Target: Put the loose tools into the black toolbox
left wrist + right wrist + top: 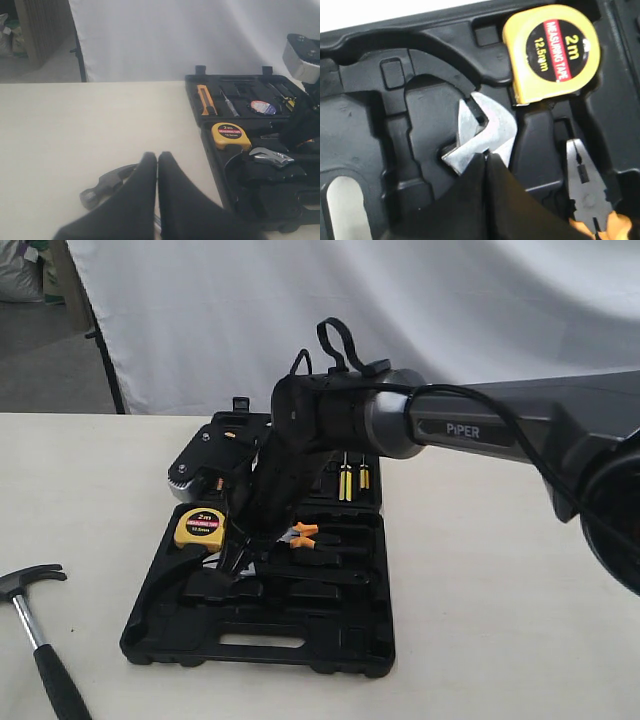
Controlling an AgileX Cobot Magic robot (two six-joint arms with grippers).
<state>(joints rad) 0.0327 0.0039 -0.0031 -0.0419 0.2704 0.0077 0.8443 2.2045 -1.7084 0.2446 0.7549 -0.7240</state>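
Hammer [42, 652] lies on open table [500, 590] beside the toolbox [330, 655]; left jaws closed empty, right jaws closed at the wrench [485, 135].

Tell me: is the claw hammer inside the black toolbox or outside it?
Outside. The claw hammer lies on the table, apart from the open black toolbox.

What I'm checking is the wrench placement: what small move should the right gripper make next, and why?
Probably a slight downward press to seat the tool. The right gripper is shut, with its tips over the adjustable wrench. The wrench's silver head lies in the black toolbox beside the yellow tape measure. Whether its handle sits flush is hidden under the fingers.
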